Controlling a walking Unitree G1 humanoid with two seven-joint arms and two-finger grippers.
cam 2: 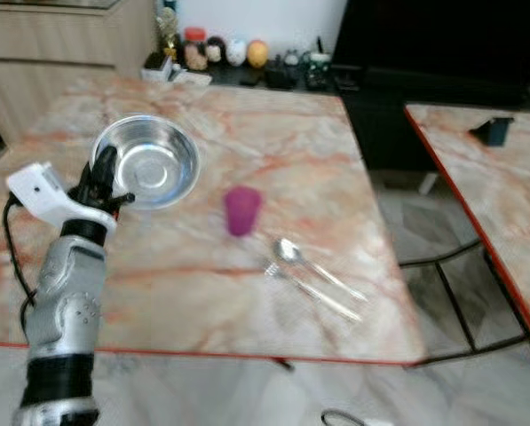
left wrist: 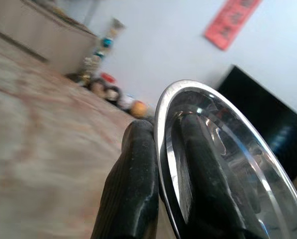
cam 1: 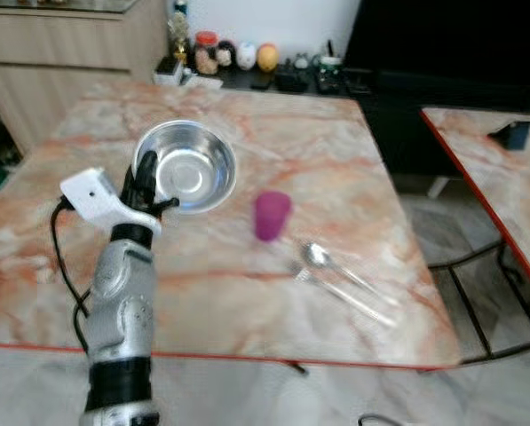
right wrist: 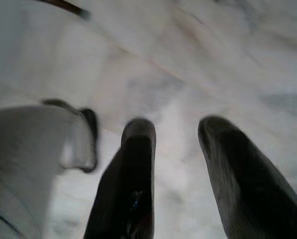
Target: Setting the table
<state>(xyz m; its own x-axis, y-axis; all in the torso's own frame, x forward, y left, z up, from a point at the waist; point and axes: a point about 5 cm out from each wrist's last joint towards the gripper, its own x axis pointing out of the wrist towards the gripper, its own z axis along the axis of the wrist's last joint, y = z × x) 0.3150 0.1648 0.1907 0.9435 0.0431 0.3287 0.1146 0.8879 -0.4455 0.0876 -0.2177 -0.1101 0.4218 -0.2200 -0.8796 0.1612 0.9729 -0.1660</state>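
Note:
A shiny steel bowl (cam 1: pixel 193 169) is held up above the marbled table (cam 1: pixel 247 284), left of centre. My left gripper (cam 1: pixel 146 170) is shut on the bowl's near-left rim; in the left wrist view one finger lies outside the rim (left wrist: pixel 160 129) and the other inside the steel bowl (left wrist: pixel 228 149). A purple cup (cam 1: pixel 272 216) stands upright to the bowl's right. A spoon (cam 1: pixel 328 264) and a fork (cam 1: pixel 349 297) lie side by side nearer the front right. My right gripper (right wrist: pixel 175 174) hangs open over pale floor.
A second marbled table (cam 1: pixel 495 177) with a red edge stands to the right, with a dark object (cam 1: pixel 513 133) on it and a gap of floor between. Small figurines and jars (cam 1: pixel 233 58) line a dark shelf behind. A wooden cabinet (cam 1: pixel 60 44) stands at the back left.

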